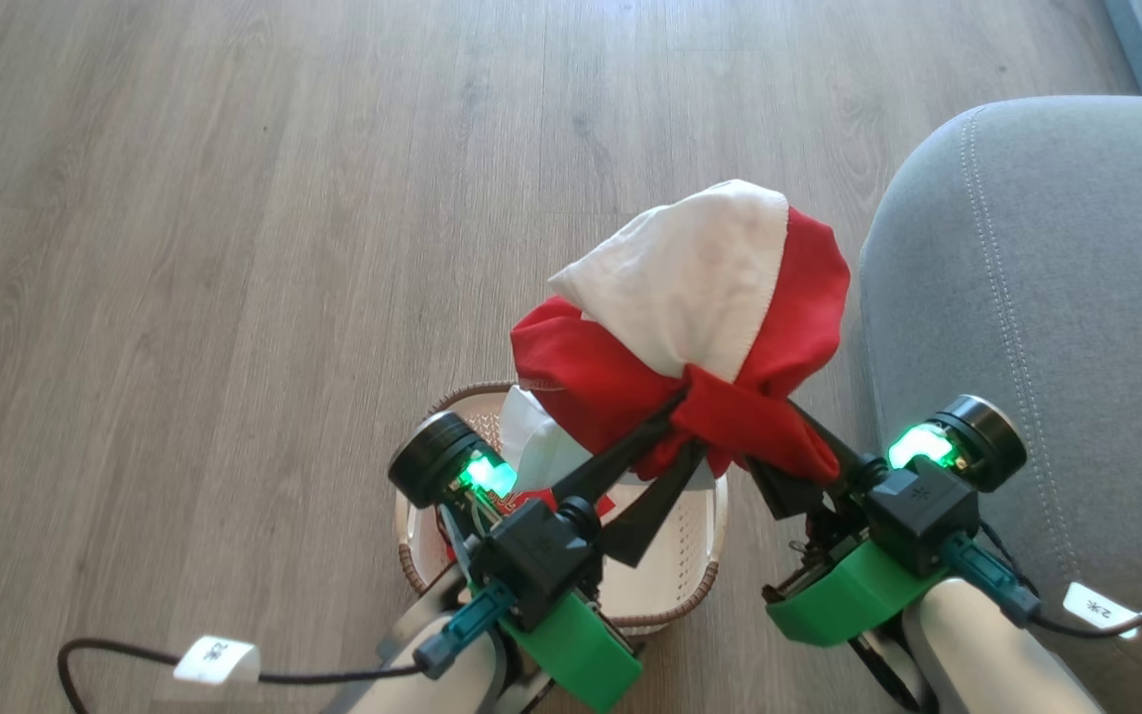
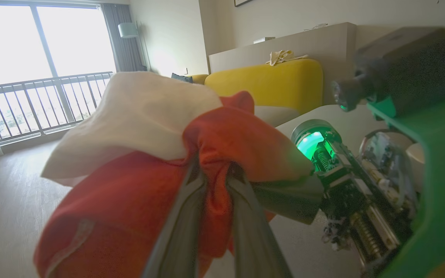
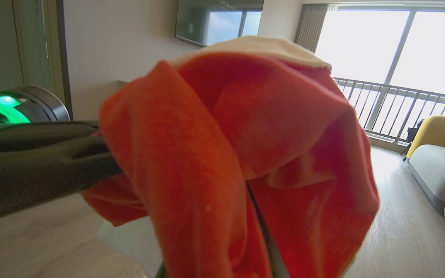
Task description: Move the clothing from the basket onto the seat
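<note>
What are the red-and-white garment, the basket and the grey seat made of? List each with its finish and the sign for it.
Garment: soft matte cloth, red and white, possibly knit; it bunches and folds, with a stitched seam.
Basket: apparently smooth cream plastic; perforated walls, brown woven-look rim.
Seat: matte grey textile upholstery; pale double stitching along the rounded edge.

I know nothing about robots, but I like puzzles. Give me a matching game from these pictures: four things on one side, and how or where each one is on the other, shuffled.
Things:
1. clothing
2. basket
3. seat
4. floor

Descriptions:
A. grey, at the right edge
B. pale wood planks
C. red and white, bunched up and lifted in the air
D. standing low down, under the arms

Pairs: 1-C, 2-D, 3-A, 4-B
</note>
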### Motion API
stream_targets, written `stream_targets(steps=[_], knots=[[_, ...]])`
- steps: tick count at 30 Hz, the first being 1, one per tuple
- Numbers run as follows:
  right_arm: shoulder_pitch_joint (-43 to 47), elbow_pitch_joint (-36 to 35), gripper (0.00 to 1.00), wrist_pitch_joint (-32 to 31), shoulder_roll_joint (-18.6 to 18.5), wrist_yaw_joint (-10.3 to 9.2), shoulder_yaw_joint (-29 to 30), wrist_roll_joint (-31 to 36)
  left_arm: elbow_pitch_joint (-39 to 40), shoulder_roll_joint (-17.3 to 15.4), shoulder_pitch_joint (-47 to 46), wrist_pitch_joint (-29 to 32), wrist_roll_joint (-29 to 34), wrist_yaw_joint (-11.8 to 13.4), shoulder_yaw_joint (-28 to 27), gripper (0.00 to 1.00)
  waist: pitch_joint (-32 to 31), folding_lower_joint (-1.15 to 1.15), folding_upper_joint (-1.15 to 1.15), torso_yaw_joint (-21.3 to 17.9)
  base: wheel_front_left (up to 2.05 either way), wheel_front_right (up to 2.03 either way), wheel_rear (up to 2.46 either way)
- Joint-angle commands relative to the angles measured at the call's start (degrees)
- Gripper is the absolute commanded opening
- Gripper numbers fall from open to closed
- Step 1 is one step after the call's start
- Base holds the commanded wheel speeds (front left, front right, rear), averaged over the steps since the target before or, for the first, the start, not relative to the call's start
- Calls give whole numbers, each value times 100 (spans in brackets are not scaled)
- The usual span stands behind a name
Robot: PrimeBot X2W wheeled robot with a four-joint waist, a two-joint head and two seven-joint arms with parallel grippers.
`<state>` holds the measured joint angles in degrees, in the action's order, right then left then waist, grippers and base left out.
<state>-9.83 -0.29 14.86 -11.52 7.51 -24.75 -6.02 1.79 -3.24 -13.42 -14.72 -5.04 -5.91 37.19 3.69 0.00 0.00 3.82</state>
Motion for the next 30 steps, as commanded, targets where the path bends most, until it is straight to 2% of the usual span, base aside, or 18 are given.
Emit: stream_targets(steps=[1,2,3,4,13,30], knots=[[-117,-244,0,14,50,-2,-14,20,225,36,-218,-28,24,-48,-102,36,0,0,0,0,0,0,0],[-115,-264,0,14,62,-2,11,19,227,36,-211,-28,24,-52,-105,51,-3,0,0,2,0,0,0],[-109,-281,0,14,74,-2,34,16,224,36,-205,-28,24,-56,-106,92,-8,0,0,5,0,0,0],[-103,-299,0,14,84,-2,57,16,222,36,-202,-28,25,-60,-109,100,-14,0,0,9,0,0,0],[-60,-399,0,14,109,-2,292,76,189,36,-96,-28,53,-59,-292,100,-115,0,0,51,0,0,0],[-86,-554,0,14,34,-2,1142,149,-232,35,339,-28,206,-84,-922,100,-185,0,0,-17,0,0,0]])
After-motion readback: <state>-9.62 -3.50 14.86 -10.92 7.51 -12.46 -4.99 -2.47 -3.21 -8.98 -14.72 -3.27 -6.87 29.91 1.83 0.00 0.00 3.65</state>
